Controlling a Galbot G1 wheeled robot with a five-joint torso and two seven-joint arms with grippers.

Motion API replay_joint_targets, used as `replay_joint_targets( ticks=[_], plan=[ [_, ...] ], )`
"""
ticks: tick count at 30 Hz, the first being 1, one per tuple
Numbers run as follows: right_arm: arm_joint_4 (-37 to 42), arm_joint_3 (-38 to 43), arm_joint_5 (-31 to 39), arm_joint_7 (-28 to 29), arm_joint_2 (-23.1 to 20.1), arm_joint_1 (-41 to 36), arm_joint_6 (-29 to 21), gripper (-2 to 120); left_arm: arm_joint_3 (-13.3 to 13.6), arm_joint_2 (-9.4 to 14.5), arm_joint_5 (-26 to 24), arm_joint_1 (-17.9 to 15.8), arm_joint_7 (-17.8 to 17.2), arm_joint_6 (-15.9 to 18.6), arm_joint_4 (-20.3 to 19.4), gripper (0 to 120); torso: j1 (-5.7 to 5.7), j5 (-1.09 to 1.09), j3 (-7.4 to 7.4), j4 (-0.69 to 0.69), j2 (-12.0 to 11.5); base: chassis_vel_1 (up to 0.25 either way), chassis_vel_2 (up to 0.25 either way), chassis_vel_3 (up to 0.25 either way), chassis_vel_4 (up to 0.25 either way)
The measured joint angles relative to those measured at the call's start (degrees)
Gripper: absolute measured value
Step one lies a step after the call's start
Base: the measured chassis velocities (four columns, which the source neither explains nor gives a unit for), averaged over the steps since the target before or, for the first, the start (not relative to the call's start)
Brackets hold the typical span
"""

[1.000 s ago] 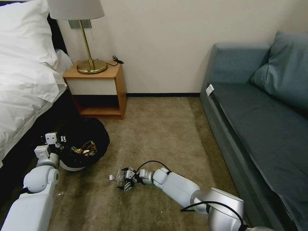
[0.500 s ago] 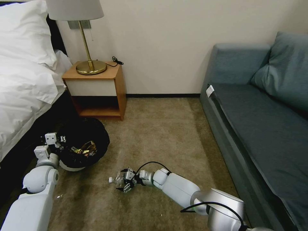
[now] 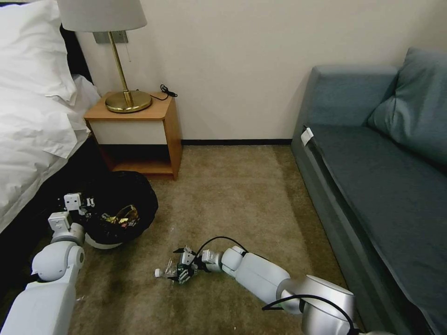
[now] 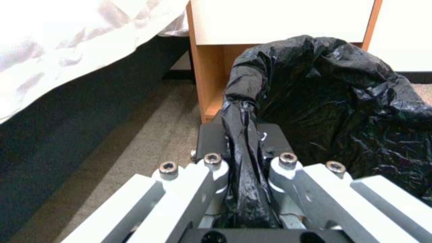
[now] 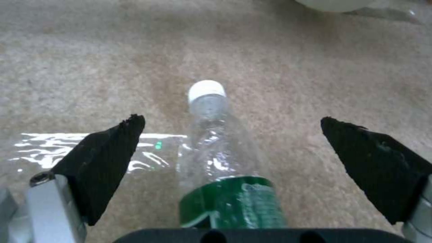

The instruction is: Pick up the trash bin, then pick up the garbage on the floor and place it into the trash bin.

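The trash bin (image 3: 100, 242), white with a black bag liner (image 3: 122, 195), stands by the bed and holds yellow-brown packets (image 3: 122, 216). My left gripper (image 3: 77, 203) is at the bin's left rim. In the left wrist view this gripper (image 4: 243, 141) is shut on a pinched fold of the liner (image 4: 315, 84). A piece of garbage, a clear bottle (image 3: 166, 271) with a white cap, lies on the carpet. My right gripper (image 3: 182, 267) is low over it and open. In the right wrist view the bottle (image 5: 220, 152) with its green label lies between the spread black fingertips (image 5: 103, 158), untouched.
A clear plastic wrapper (image 5: 90, 152) lies flat beside the bottle. A wooden nightstand (image 3: 135, 132) with a brass lamp (image 3: 123, 100) stands behind the bin. The bed (image 3: 32, 116) is on the left, and a blue-grey sofa (image 3: 372, 177) runs along the right. Open carpet (image 3: 233, 195) lies between them.
The head view has shifted slightly. My right gripper has moved a little and still straddles the bottle, open. The left gripper keeps its hold on the bin.
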Motion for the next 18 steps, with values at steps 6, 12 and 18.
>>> replay_joint_targets(
  ticks=[6,12,18],
  plan=[
    [-0.4,0.0,-0.3,-3.2,0.0,-0.1,0.0,100,-0.7,0.5,-0.3,0.9,0.0,0.0,-0.5,6,0.00,0.00,0.00,0.00,0.0,0.000,0.000,0.000,0.000],
    [-1.3,0.3,-1.4,-3.1,0.0,-0.6,-0.7,100,-1.1,0.8,-0.6,1.5,0.1,0.0,-0.9,6,0.00,0.00,0.00,0.00,0.0,0.000,0.000,0.000,0.000],
    [-2.3,1.5,-3.2,-0.8,0.0,-1.2,-2.0,100,-1.2,0.8,-0.6,2.1,0.1,0.0,-1.6,6,0.00,0.00,0.00,0.00,0.0,0.000,0.000,0.000,0.000]
  ],
)
